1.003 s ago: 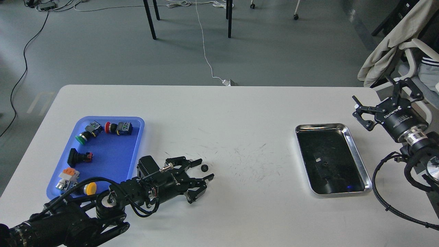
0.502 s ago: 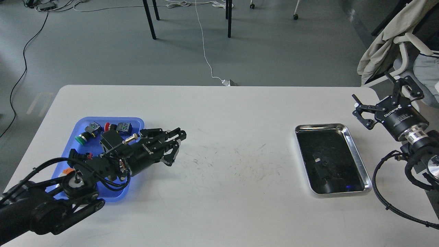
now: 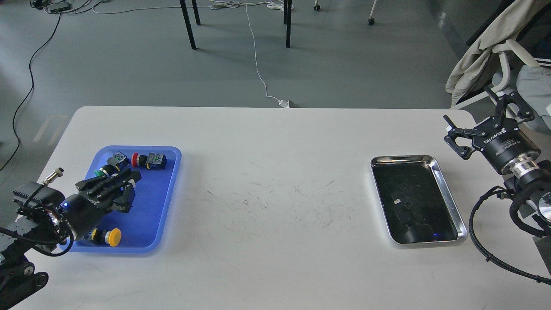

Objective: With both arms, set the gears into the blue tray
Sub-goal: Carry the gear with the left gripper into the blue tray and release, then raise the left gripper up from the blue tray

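Your left gripper [image 3: 129,183], fingers drawn together, grasp unclear, hangs over the blue tray [image 3: 165,202] among push-button switches [image 3: 151,160]; right gripper [image 3: 482,122] spread wide, upper right.

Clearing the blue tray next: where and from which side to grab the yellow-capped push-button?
Probably the barrel just behind the cap of the yellow-capped push-button, from above, jaws spanning front to back. It lies on its side by the near rim of the blue tray, cap pointing right; the wide cap might slip.

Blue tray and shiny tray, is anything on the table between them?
No things lie there. In the head view, only bare white table with faint dark scuff marks stretches between the blue tray and the steel tray.
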### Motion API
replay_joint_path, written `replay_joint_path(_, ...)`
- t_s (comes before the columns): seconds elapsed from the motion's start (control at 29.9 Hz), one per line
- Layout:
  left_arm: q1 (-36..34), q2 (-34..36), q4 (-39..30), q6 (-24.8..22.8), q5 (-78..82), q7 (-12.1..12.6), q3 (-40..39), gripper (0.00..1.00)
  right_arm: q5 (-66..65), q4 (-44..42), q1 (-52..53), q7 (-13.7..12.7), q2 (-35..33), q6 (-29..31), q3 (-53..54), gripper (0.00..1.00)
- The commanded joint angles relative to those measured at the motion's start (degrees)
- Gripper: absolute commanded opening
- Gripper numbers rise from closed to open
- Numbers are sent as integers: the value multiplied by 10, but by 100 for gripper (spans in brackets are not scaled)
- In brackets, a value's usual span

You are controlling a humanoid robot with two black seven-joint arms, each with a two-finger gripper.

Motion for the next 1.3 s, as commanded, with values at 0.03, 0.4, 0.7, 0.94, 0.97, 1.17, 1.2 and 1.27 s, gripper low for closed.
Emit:
replay_joint_path(0.03, 5, -17, 25, 1, 1, 1, 0, 15, 0, 0, 2, 0, 0, 0, 1, 97)
replay_joint_path(0.4, 1, -36, 35, 11, -15, -1, -9, 92, 0, 1, 2, 0, 0, 0, 0, 97)
replay_joint_path(0.7, -95, -34, 34, 6, -184, -1, -65, 96, -2, 43, 20, -1, -21, 0, -2, 97)
replay_joint_path(0.94, -211, -83, 37, -51, -544, 6, -73, 96, -43, 101, 60, -5, -110, 0, -50, 97)
replay_joint_path(0.97, -225, -94, 37, -65, -588, 6, -73, 96, -54, 111, 71, -6, -129, 0, -64, 97)
replay_joint_path(1.17, -267, -140, 37, -170, -775, 37, -75, 96, -199, 227, 150, -8, -255, 0, -175, 97)
replay_joint_path(1.2, -271, -143, 37, -198, -791, 47, -74, 96, -246, 249, 166, -8, -270, 0, -198, 97)
replay_joint_path(1.27, -273, -148, 50, -250, -795, 73, -69, 97, -332, 290, 188, -8, -286, 0, -247, 97)
